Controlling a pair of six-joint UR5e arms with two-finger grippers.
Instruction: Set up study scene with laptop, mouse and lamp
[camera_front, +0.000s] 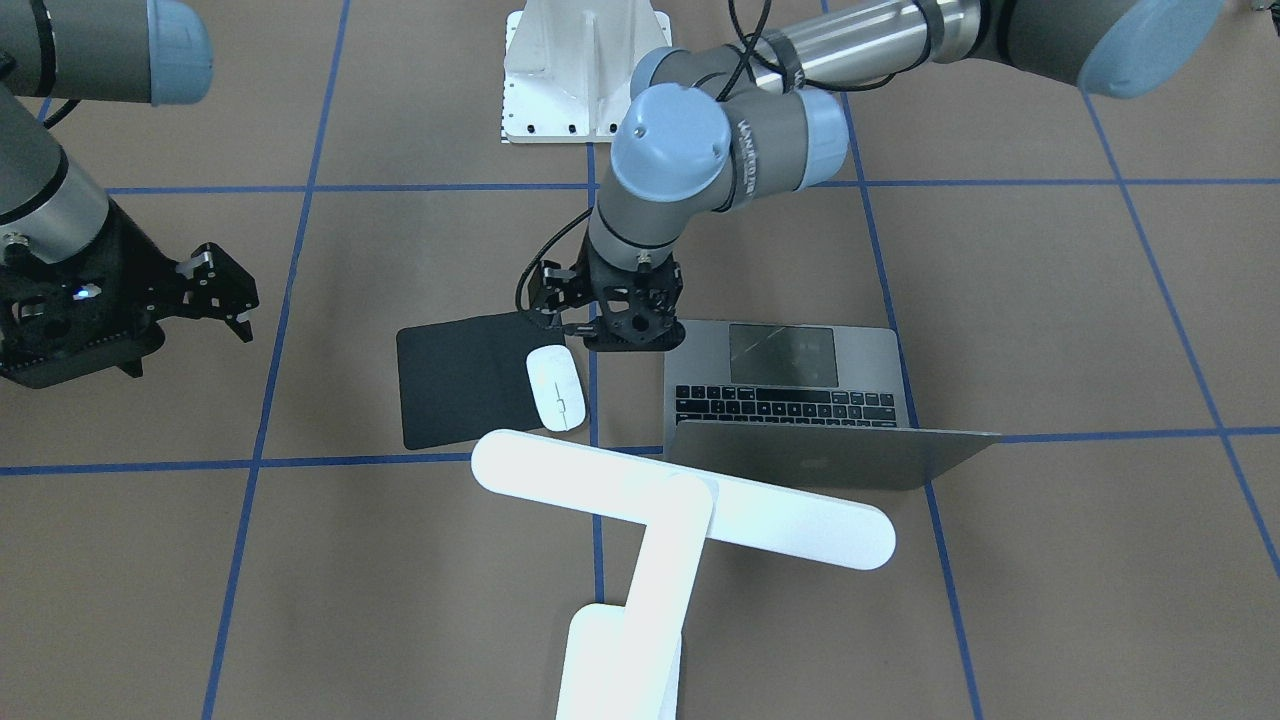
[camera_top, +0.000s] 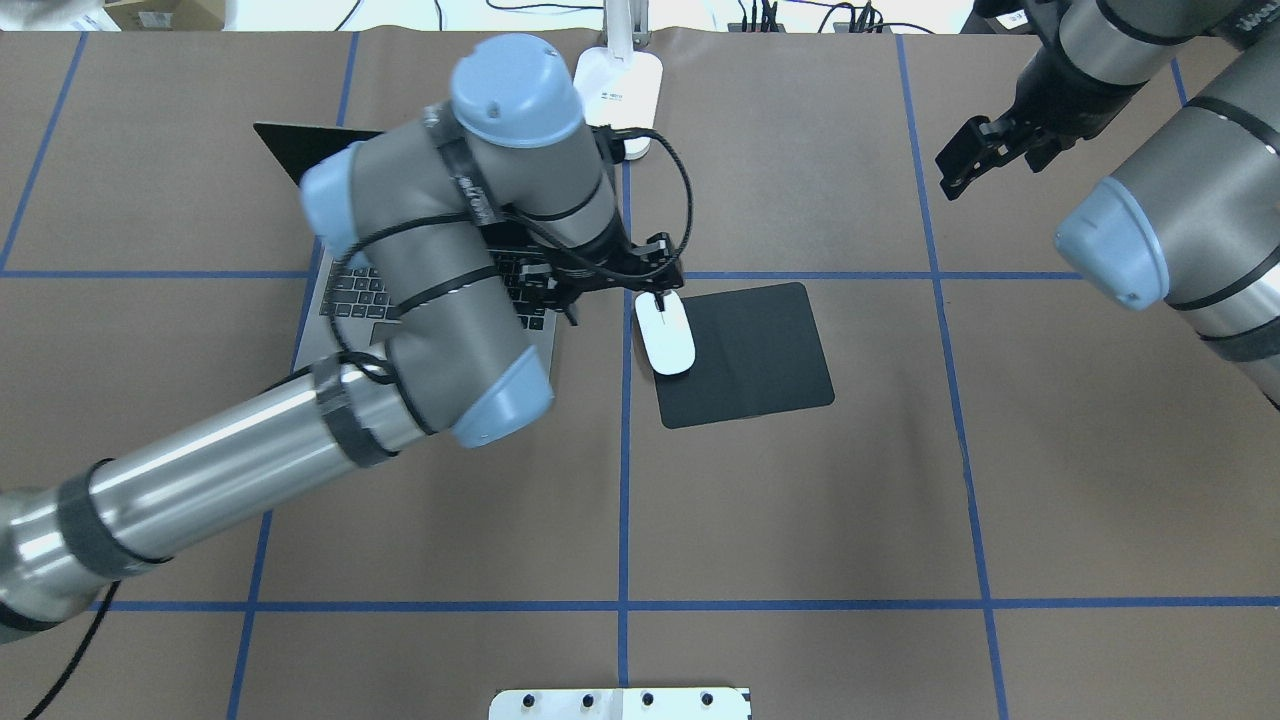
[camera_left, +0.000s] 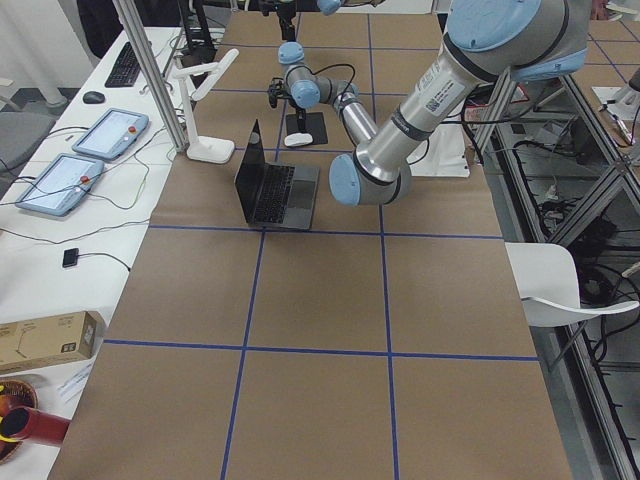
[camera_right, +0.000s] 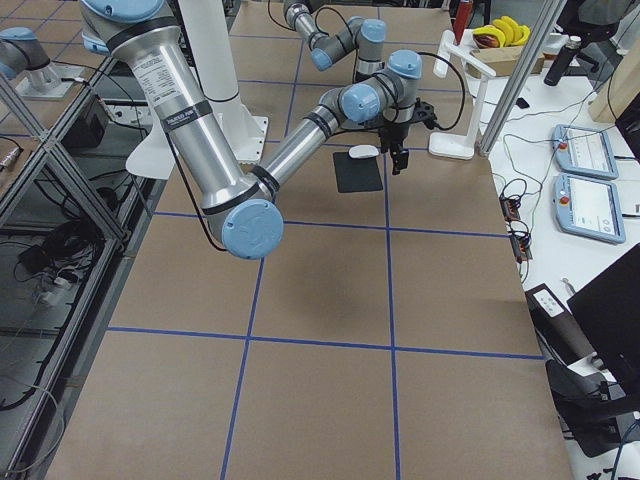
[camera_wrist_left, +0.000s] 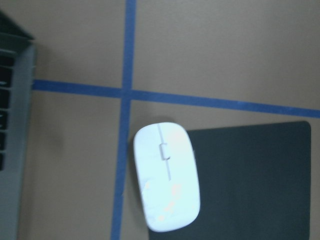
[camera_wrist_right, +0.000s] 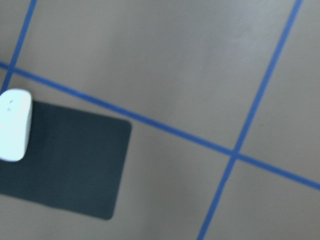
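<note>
I'm holding L gripper (camera_top: 655, 285) over the mouse (camera_top: 668, 337), which is lying on the mouse pad (camera_top: 760, 360) edge; L jaws apart. R gripper (camera_front: 228, 292) is hanging well off the pad, jaws apart.

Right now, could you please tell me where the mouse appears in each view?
Front-facing: mouse at centre, on pad's right edge.
Overhead: mouse at centre, on pad's left edge.
Left: mouse near top, left of centre.
Right: mouse near top, right of centre.
Left wrist: mouse at bottom centre.
Right wrist: mouse at left edge.
Shared landmark: the black pad.
</note>
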